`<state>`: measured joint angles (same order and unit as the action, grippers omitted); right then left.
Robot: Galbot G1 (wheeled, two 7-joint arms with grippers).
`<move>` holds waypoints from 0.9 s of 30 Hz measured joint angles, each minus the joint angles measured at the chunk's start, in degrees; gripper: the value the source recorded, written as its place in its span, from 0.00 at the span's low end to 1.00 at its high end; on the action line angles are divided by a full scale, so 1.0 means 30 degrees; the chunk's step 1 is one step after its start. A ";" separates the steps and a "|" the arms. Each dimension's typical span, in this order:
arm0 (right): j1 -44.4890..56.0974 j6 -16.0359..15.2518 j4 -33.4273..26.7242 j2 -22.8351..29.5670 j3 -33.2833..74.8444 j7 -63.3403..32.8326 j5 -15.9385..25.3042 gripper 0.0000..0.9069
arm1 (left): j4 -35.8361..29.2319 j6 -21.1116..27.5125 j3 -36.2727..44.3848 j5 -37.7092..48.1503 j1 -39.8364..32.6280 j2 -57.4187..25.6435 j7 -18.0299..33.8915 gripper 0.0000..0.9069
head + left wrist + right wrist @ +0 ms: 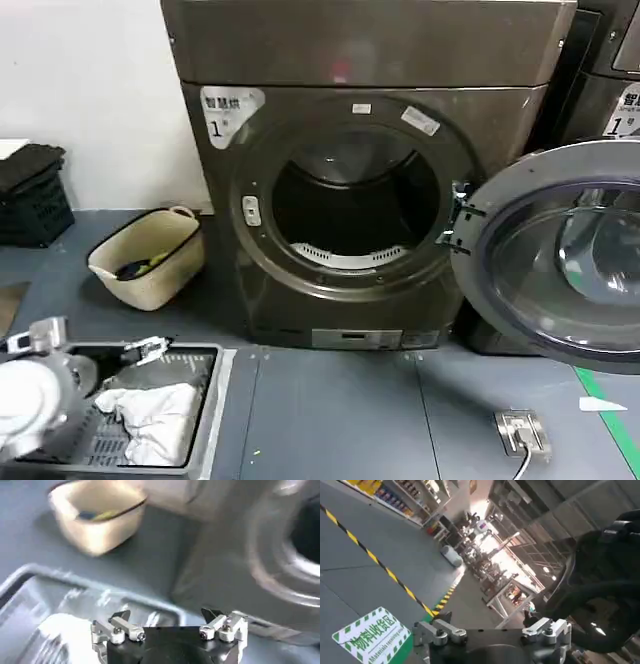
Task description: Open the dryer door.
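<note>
I see the dryer door [560, 250] swung fully open, so both my grippers, left [170, 625] and right [492, 630], hang back with jaws spread, empty.

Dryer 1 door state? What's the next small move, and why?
Probably none on the dryer door: it already hangs swung wide to the right, drum opening fully exposed. I'd keep the left gripper, jaws open, low over the grey crate and simply retract it; the right gripper is open too.
</note>
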<state>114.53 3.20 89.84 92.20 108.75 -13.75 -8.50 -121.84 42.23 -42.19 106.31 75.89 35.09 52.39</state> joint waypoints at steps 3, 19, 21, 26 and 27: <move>-0.0002 0.0038 0.0038 0.0000 -0.0089 0.0040 -0.0063 1.00 | 0.0428 -0.0009 -0.0355 0.2656 0.0147 -0.0360 0.1690 1.00; 0.0017 0.0516 0.0078 0.0000 0.0055 0.0682 -0.0779 1.00 | 0.1576 -0.1110 -0.0355 0.9070 0.0147 -0.0970 0.5813 1.00; 0.0011 0.0597 0.0058 0.0000 0.0057 0.0788 -0.0867 1.00 | 0.1785 -0.1577 -0.0309 0.8956 -0.0011 -0.0970 0.5880 1.00; 0.0021 0.1125 0.0039 0.0000 0.0121 0.1176 -0.1004 1.00 | 0.2030 -0.1510 -0.0534 0.9657 -0.0133 -0.0923 0.6204 1.00; 0.0035 0.1132 0.0085 0.0000 0.0181 0.1315 -0.1009 1.00 | 0.2035 -0.1482 -0.0551 0.9787 -0.0180 -0.0905 0.6293 1.00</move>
<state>114.63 6.60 90.09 92.20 109.29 -9.80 -11.53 -115.73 37.78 -43.85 135.67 75.35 32.38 71.27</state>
